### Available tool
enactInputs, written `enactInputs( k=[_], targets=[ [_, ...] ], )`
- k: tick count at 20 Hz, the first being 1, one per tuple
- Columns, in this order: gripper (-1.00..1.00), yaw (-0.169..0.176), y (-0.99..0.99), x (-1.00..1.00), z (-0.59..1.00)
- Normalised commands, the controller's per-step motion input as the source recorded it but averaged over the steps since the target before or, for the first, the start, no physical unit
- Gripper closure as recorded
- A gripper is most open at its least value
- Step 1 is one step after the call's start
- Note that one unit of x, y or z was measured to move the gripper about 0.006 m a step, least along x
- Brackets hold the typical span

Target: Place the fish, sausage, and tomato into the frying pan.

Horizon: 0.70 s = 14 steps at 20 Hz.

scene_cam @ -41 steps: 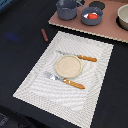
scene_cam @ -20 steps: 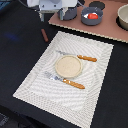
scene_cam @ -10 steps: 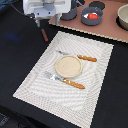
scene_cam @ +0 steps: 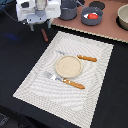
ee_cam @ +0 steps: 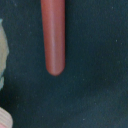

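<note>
The gripper [scene_cam: 40, 26] hangs directly over the sausage [scene_cam: 44, 35], which lies on the dark surface [scene_cam: 20, 55] just beside the placemat [scene_cam: 95, 85]; its fingers are apart; the tomato [scene_cam: 91, 16] sits in the frying pan [scene_cam: 92, 9].

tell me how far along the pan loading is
Done: the tomato and what looks like the white fish sit in the frying pan. In hand: the gripper hangs over the sausage, which lies on the dark table, ungrasped. Left: grasp it, carry it to the pan.
</note>
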Motion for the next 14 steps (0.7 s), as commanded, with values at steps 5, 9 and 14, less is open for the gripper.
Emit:
enactInputs(
  k=[5,9,14],
  targets=[
    [-1.0,-0.043,0.0,0.02,-0.21],
    [-1.0,-0.033,0.0,0.01,-0.25],
    [-1.0,-0.003,0.0,-0.06,-0.35]
  ],
)
